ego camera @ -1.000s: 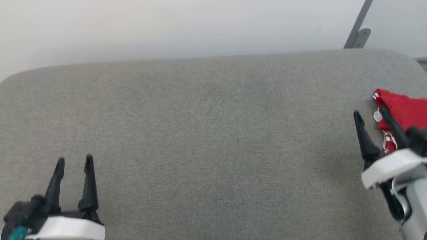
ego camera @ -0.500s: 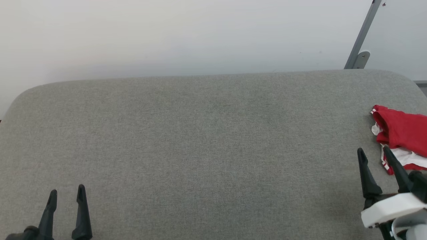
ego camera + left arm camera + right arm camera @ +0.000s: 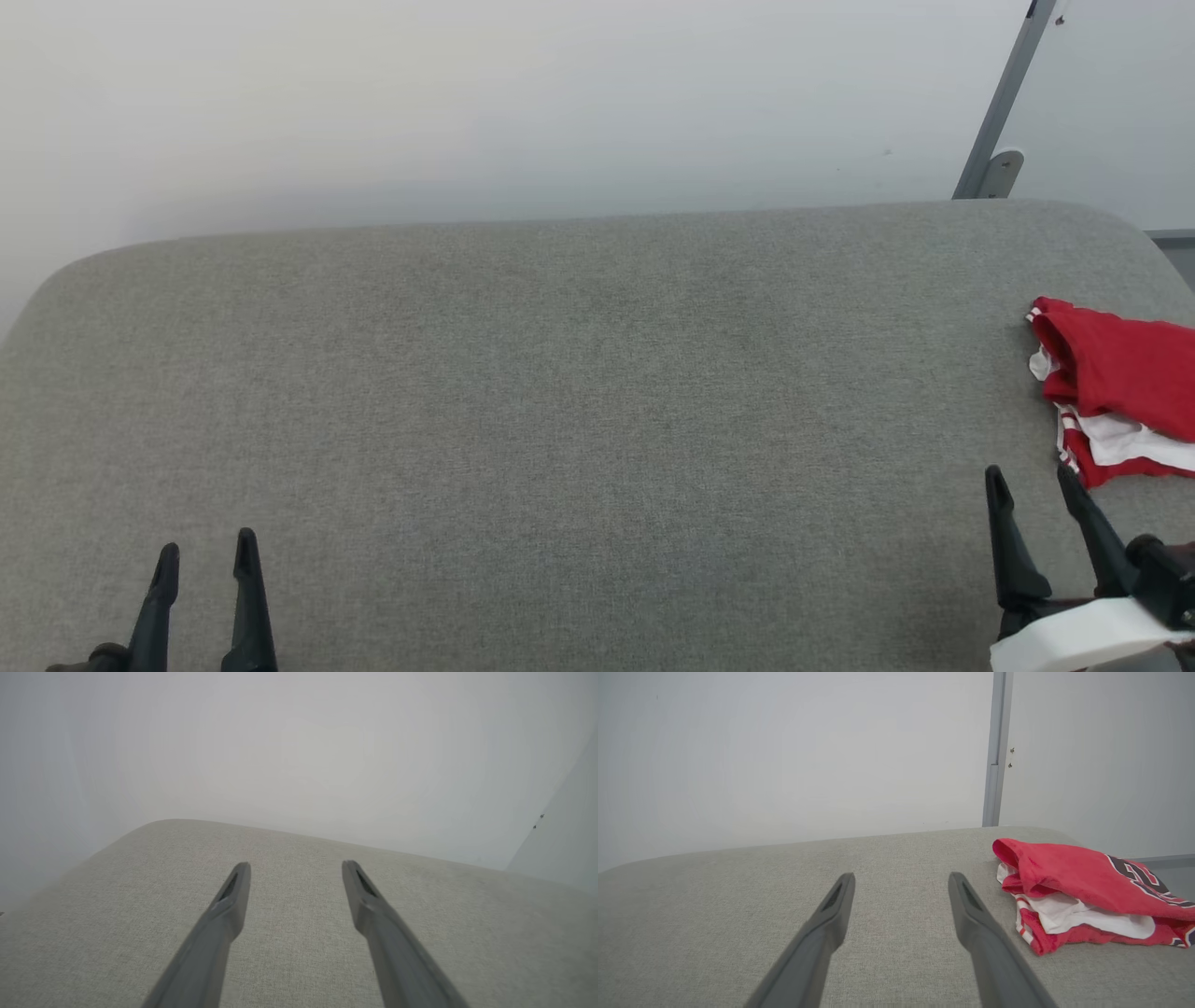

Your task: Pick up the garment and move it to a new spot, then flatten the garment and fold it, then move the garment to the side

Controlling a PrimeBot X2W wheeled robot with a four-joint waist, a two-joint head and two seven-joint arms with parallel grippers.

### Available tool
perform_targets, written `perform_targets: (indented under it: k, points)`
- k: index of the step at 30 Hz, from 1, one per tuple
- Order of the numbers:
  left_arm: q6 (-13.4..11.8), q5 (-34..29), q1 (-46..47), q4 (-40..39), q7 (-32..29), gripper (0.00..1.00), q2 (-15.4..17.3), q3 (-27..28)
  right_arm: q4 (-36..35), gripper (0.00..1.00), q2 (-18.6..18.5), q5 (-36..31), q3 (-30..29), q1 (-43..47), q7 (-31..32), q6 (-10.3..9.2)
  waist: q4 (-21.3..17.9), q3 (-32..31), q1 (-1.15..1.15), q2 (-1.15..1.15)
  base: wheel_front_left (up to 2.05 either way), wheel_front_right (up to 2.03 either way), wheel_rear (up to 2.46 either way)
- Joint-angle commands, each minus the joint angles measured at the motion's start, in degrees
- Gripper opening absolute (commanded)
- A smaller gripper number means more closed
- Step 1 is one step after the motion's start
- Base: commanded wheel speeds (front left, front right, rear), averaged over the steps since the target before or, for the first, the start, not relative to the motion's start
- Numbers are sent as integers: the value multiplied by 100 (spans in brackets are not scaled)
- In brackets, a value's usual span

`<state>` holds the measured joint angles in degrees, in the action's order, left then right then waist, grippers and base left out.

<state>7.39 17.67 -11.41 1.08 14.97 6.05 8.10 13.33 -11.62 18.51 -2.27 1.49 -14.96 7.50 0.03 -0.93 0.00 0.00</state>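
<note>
red-and-white jersey T-shirt (image 3: 1120, 373) loosely folded at grey fabric table's (image 3: 560, 420) right edge | task probably finished | left jaws, right jaws spread, empty

A broad surface covered in grey woven fabric (image 3: 579, 373) spreads across the lower part of the head view, its far corners rounded at ten and two o'clock. Behind it, at twelve o'clock, stands a plain pale wall (image 3: 467, 93), evenly lit by soft, diffuse light, with a faint shadow band just above the fabric's far edge. At one o'clock a slim grey metal post (image 3: 1006, 93) runs up the wall, a small rounded bracket (image 3: 1003, 171) at its foot. Past the post lies a second pale panel (image 3: 1120, 103), with a grey strip (image 3: 1174, 239) along its base at three o'clock.
</note>
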Motion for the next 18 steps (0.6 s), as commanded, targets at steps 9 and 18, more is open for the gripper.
perform_targets:
  k: [9,18]
  points:
    - [9,-61,-46,15,26,100,-40,-35,-101,100,123,-90,10,147,-20,-2,-38,-11,0,0,0,0,0]
    - [0,-76,1,216,-21,0,-117,10,7,0,151,-67,46,170,16,0,-42,2,0,0,0,0,0]
